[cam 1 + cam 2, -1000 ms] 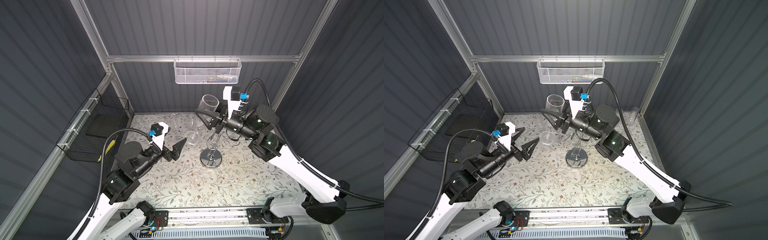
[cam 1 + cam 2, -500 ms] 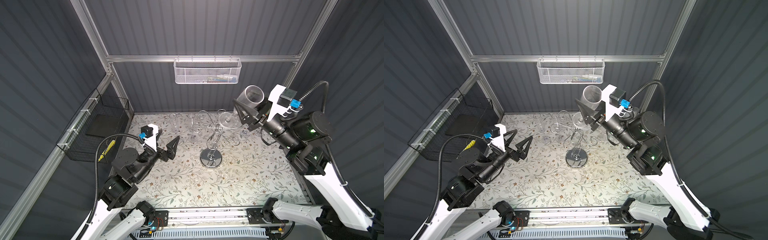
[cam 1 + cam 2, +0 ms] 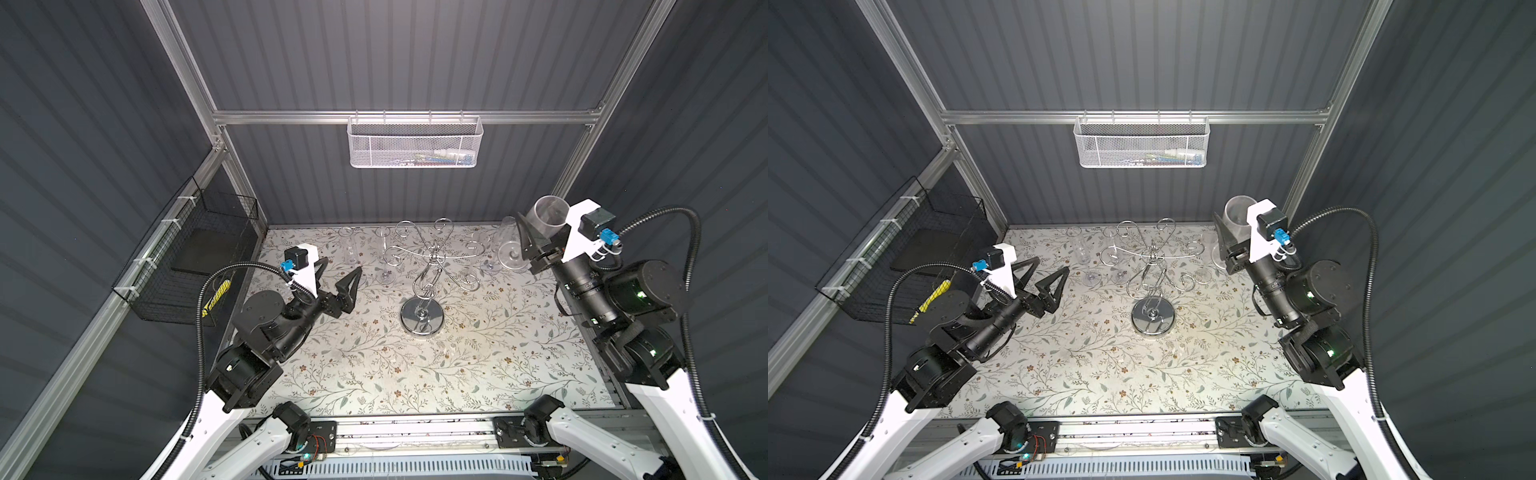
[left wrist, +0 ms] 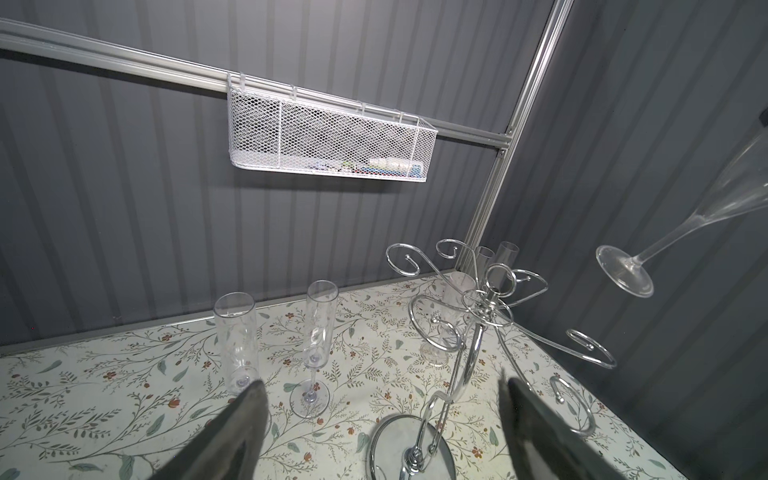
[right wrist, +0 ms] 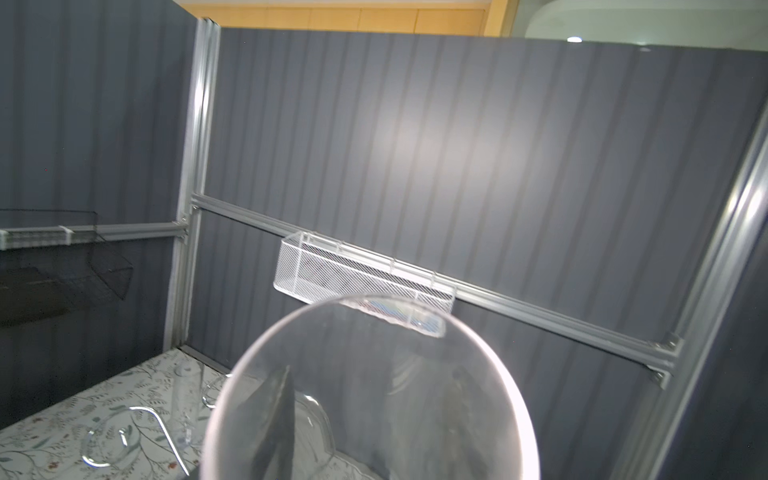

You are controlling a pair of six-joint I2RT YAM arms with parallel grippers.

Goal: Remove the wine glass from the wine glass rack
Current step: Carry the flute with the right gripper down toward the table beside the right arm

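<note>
Shiny chrome rack (image 3: 422,320), clear glossy wine glass (image 3: 546,218), matt tbl cloth (image 3: 374,365)

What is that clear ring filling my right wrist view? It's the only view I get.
Observer: It is the rim of a wine glass. The left wrist view shows its stem and foot tilted, free in the air.
Operator: Is it touching the rack?
Observer: No. In both top views the rack stands mid-table, while the right pincer holds the bowl well off to the right.
Operator: And the other arm?
Observer: The left pincer is open and empty, to the left of the rack.
</note>
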